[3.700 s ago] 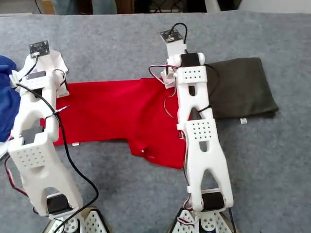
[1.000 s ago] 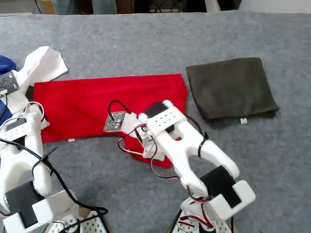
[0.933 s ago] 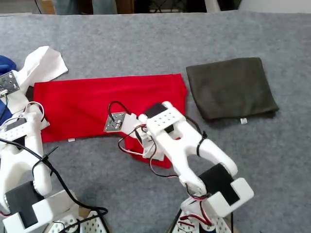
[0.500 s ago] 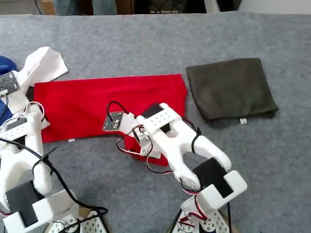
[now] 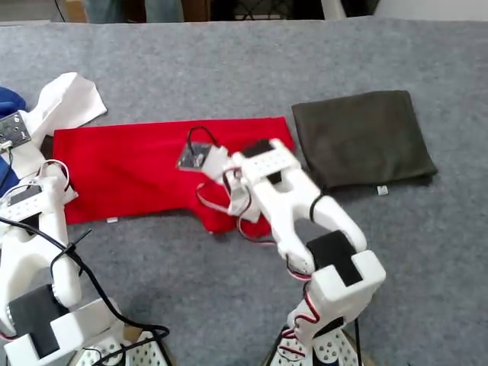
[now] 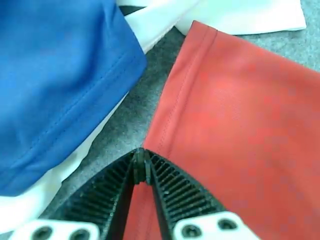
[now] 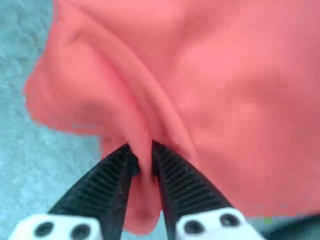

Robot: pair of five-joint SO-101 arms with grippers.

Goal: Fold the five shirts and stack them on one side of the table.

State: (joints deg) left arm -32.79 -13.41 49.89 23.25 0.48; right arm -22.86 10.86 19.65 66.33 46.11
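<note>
Across mid-frame the red shirt [image 5: 145,164] is spread left-to-right on the surface [image 5: 229,61], its lower flap pinched tight by the nearer right pincer [image 7: 142,157]; the left pincer [image 6: 141,167] is seen closed at the shirt's left hem.

A grey, felt-like cover [image 5: 229,69] spreads over the whole desk, evenly lit, with only soft shadows. Beyond the far edge runs a dark strip of room [image 5: 267,8], with a brown wooden piece [image 5: 72,9] near the far left corner and a pale surface [image 5: 427,8] past the far right corner.
</note>
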